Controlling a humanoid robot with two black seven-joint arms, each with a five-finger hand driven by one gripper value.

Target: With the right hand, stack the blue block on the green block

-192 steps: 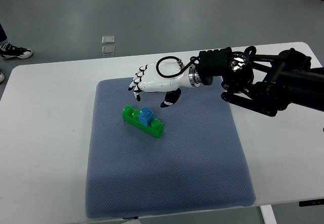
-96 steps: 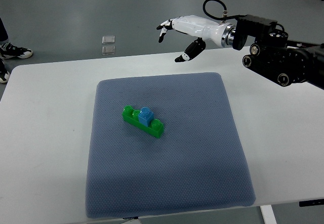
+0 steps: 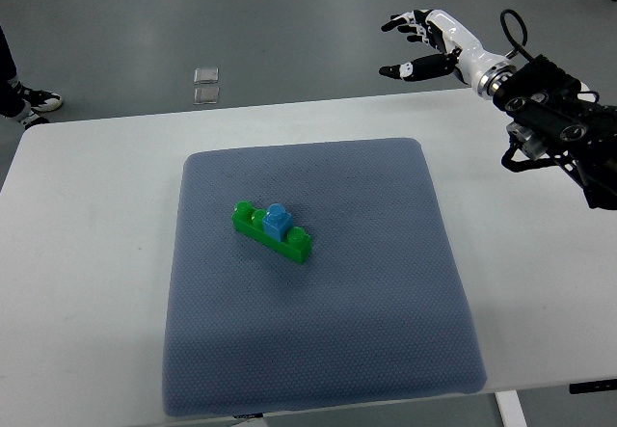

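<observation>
The fingers (image 3: 416, 24) of the right hand (image 3: 434, 41) were spread and relaxed, grasping nothing, high in the picture beyond the far edge of the tabletop (image 3: 540, 282). The blue block (image 3: 278, 221) sat on top of the green block (image 3: 272, 232), roughly at its middle, on the grey-blue mat (image 3: 318, 350). From the fingers the pair lay well apart, down and to the left, toward the robot's own side. The green block's long axis ran diagonally, from upper left to lower right. Judging by how the blocks lay, the stack looked done. The left hand was nowhere in the picture.
</observation>
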